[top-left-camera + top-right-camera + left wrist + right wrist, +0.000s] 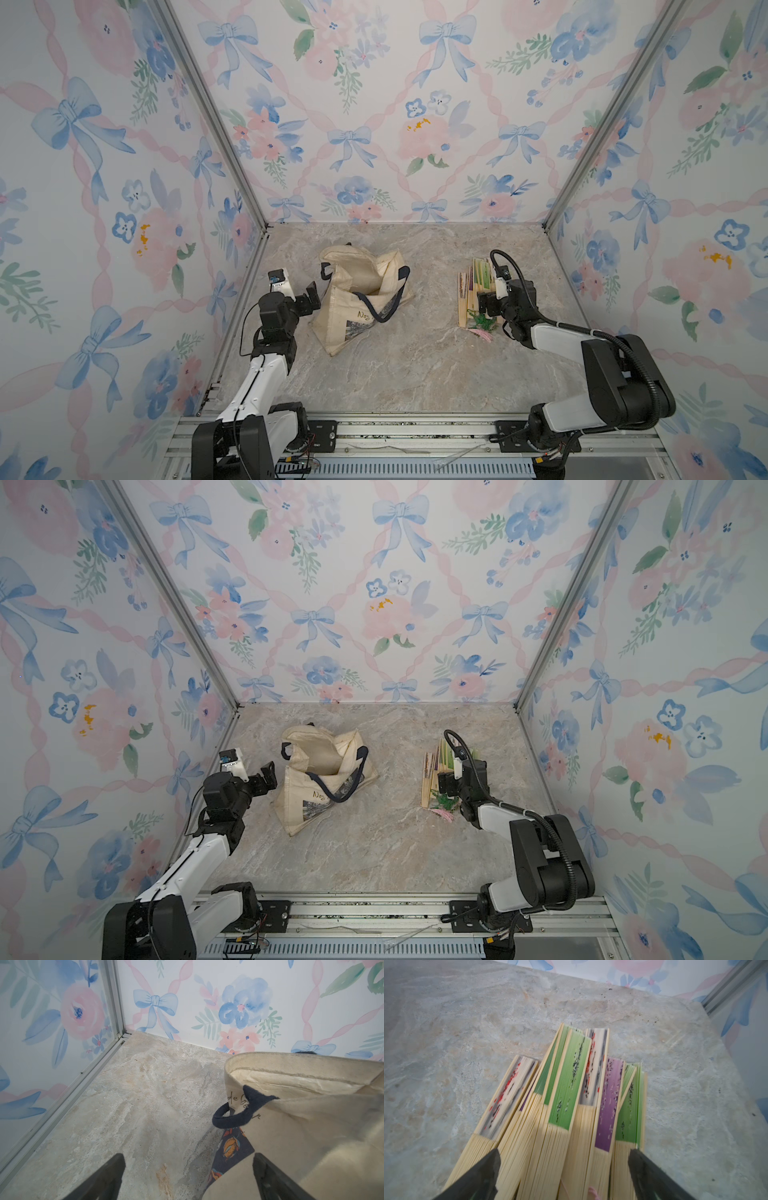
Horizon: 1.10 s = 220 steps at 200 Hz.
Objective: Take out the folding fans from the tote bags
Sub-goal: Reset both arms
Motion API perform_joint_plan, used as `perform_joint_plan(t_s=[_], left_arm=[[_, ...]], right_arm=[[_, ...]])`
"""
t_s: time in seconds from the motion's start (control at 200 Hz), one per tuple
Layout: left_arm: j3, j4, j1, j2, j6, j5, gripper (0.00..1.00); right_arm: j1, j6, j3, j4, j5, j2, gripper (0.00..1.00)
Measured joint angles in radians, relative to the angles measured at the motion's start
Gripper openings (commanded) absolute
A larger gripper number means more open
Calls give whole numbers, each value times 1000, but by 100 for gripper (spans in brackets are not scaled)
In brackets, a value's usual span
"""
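- Right wrist view: the right tool [564,1152] is spread wide and pinches nothing. The folding fans [566,1093] lie directly below and ahead of it, their long axes running roughly the way the tool points.
- In a top view the pile sits right of centre on the table [415,374], lengthwise toward the back wall, with green and pink tassels [482,323] at the lower end. The right tool hangs at the pile's right edge; whether it touches the pile I cannot tell.
- The tote bag [345,332] slumps left of centre, well apart from the pile, its mouth gaping upward in the frame. No fan shows inside, though folds hide the bottom.
- The left tool [311,291], also spread and empty, hangs just beside the bag's left side. The left arm is clearly the nearer one for any further reach into the bag.
- The fans are slim, closed and rigid, with pale bamboo ribs and pleated green, purple and white-red leaves.
- The bag is soft, creased cream canvas with navy strap handles [388,309], and would likely sag when touched.
- The table has a smooth marbled surface.
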Motion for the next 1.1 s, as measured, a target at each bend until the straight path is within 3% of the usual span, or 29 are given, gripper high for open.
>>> perform_joint_plan(t_s=[0.155,0.455,0.645,1.1], left_arm=[[-54,135,0,81,17,35,98],[-74,380,-18,323,64,51,98],[-30,443,-83,440,132,22,98],[-27,504,-152,457,188,-110,98]], right_arm=[[-77,38,-107,257,7,39,97],[-96,56,-136,332,15,66,97],[-95,56,-136,338,15,66,97],[-95,56,-136,340,15,66,96]])
